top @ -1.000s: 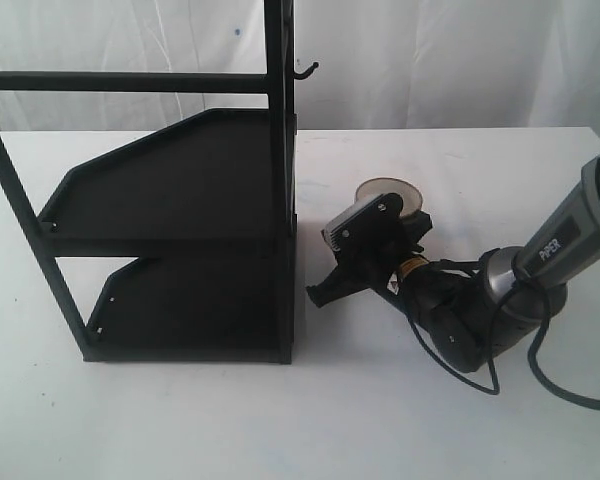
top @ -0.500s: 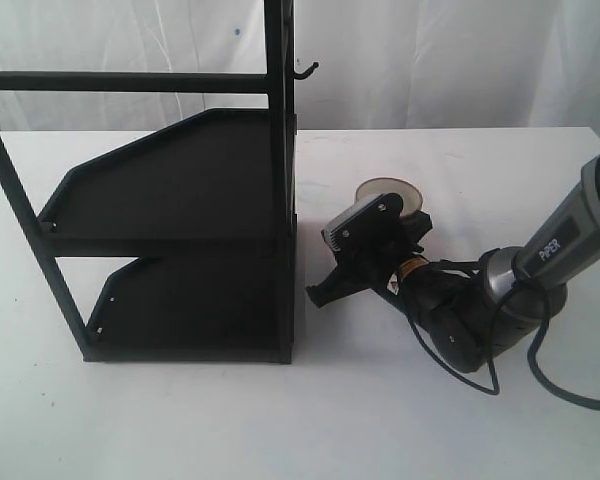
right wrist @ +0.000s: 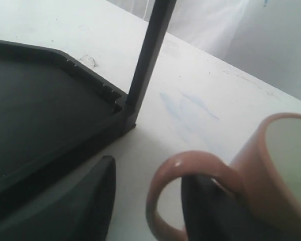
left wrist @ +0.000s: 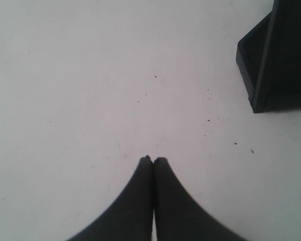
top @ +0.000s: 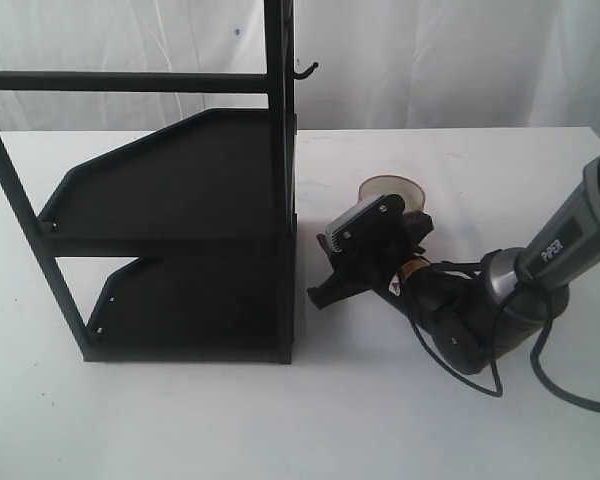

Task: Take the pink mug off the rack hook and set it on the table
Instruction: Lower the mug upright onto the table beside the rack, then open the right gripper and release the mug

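The pink mug point(top: 392, 190) stands upright on the white table point(top: 280, 420), just right of the black rack point(top: 180, 200). The rack hook point(top: 305, 70) near the top of the post is bare. My right gripper point(top: 370, 255) lies low beside the mug and is open. In the right wrist view the mug point(right wrist: 276, 170) shows its cream inside, and one finger point(right wrist: 210, 211) reaches through the loop handle point(right wrist: 163, 191) while the other finger point(right wrist: 85, 201) stays well outside it. My left gripper point(left wrist: 153, 159) is shut on nothing above bare table point(left wrist: 90, 75).
The rack's lower shelf corner point(left wrist: 276, 60) sits near the left gripper. The rack's post point(right wrist: 148, 60) and shelf edge point(right wrist: 50, 110) lie close ahead of the right gripper. A white curtain point(top: 460, 60) backs the table. The right arm's cable point(top: 540, 380) trails on the table.
The right arm has barely moved, but its gripper has opened wider. The mug stays on the same spot. The left gripper has stayed shut.
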Controlling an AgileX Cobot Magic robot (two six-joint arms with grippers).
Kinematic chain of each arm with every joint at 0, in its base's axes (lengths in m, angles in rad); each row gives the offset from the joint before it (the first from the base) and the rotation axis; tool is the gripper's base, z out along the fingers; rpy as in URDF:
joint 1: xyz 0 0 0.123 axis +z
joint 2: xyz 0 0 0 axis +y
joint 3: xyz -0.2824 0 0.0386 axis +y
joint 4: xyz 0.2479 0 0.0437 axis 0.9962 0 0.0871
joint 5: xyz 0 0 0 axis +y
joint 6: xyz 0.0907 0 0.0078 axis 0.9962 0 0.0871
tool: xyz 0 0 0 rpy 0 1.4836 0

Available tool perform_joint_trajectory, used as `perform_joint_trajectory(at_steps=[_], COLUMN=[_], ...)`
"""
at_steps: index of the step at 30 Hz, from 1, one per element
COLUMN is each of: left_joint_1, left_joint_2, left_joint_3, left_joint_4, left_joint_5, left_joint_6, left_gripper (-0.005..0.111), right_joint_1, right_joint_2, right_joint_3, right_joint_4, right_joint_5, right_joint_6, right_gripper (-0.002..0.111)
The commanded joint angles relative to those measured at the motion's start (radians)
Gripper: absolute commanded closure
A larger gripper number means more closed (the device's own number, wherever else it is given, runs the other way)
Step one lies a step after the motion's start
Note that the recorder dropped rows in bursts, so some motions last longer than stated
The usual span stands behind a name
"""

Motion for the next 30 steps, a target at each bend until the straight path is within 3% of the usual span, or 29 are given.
perform_joint_trajectory(at_steps=[1,7,17,30], left_joint_1=[0.000,0.000,0.000,0.000], left_joint_2=[-0.004,-0.004,-0.004,-0.004], left_joint_3=[0.003,0.003,0.003,0.003], left_joint_4=[-0.004,-0.004,-0.004,-0.004], left_joint_5=[0.000,0.000,0.000,0.000], left_joint_6=[0.000,0.000,0.000,0.000], left_gripper=[0.107,0.107,0.107,0.107], right_joint_1=[-0.010,-0.010,-0.010,-0.010], right_joint_2=[-0.041,-0.077,-0.179,-0.358], right_joint_3=[0.009,0.018,0.116,0.316], right_joint_4=[-0.008,-0.008,-0.008,-0.008], right_joint_5=[-0.013,0.084,0.023,0.028], right_joint_6=[0.026,0.053,0.054,0.203], right_gripper=[0.067,0.067,0.067,0.068])
